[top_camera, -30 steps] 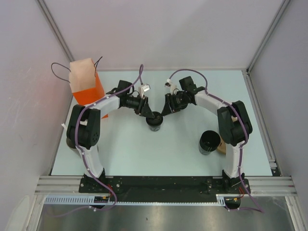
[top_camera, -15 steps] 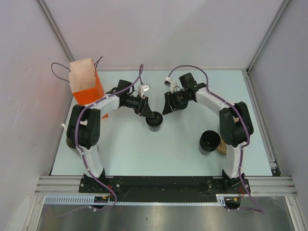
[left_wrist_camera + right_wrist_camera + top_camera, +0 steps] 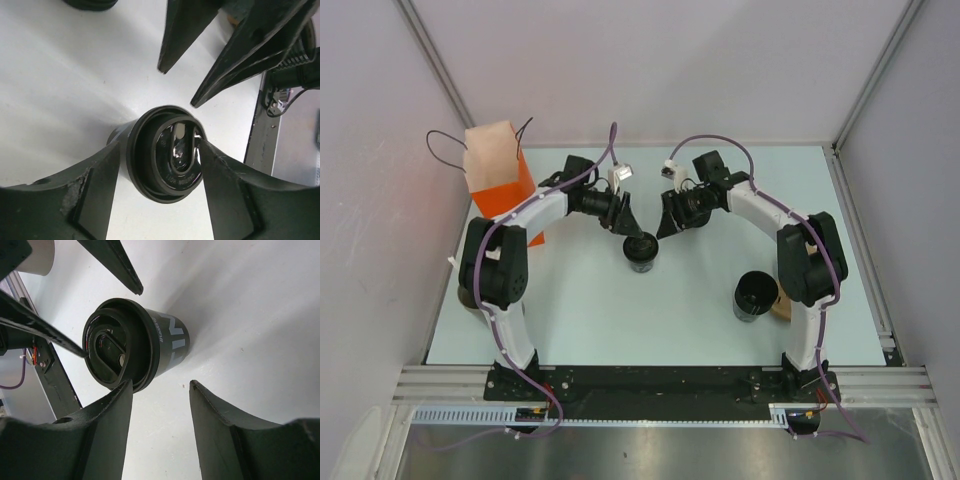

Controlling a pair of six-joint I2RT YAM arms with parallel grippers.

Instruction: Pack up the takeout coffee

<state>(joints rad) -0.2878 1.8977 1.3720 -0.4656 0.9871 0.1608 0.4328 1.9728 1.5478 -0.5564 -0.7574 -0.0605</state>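
Between tips of L gripper [image 3: 159,144]: takeout coffee [image 3: 641,250], upright on table [image 3: 580,320], lid on. L jaws spread, straddling rim w/o clamping, opening and lifting away. R gripper [image 3: 161,383] jaws apart, empty, coffee just beyond tips. Orange bag [image 3: 498,170] well behind L jaws; coffee not yet packed.

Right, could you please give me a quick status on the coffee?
Left claw open, straddling takeout coffee. Right claw open, empty, beside it. Coffee upright on table, lidded. Orange bag back left; only left arm between.
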